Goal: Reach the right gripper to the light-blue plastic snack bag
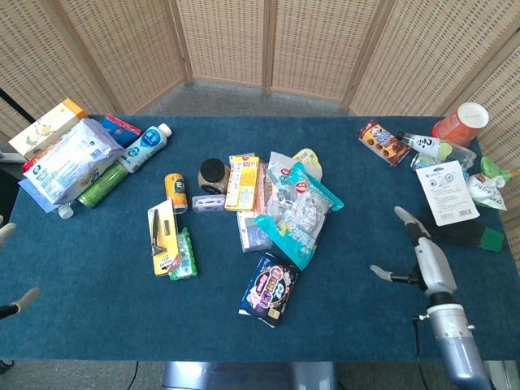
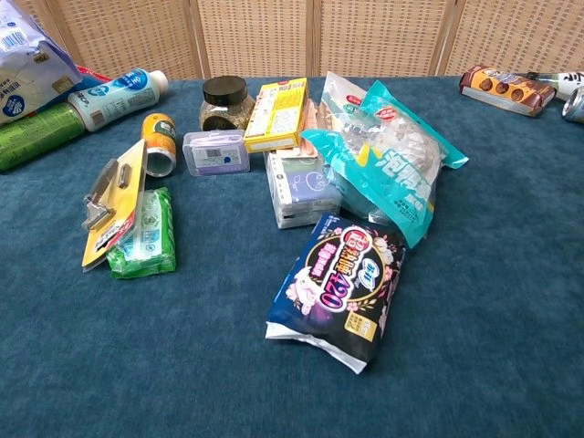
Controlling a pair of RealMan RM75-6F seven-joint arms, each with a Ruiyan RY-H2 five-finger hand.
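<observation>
Light-blue and clear plastic marks your target: the snack bag [image 1: 296, 213] lies near the middle of the blue table [image 1: 357, 244], tilted across a small pile, its lower end resting on a grey box [image 1: 253, 231] and just above the dark purple packet [image 1: 270, 288]. In the chest view the same snack bag [image 2: 388, 160] sits right of centre, overlapping the grey box [image 2: 301, 182], with the dark purple packet [image 2: 342, 285] just in front of it.

Your right hand [image 1: 424, 258] hovers over the table's right part, well apart from the bag, fingers spread and holding nothing; the thumb sticks out toward the pile. It shows only in the head view. Beyond it lie a white card [image 1: 443, 191] and a dark object [image 1: 463, 234] near the table's right edge.

Your left hand [image 1: 12, 268] only peeks in at the left border of the head view, a couple of fingertips visible; you cannot tell from this how it is set.

Left of the bag stand a yellow box [image 1: 242, 182], a dark-lidded jar [image 1: 213, 174] and a small yellow can [image 1: 175, 192]. A yellow razor card [image 1: 162, 236] lies over a green packet [image 1: 184, 256].
</observation>
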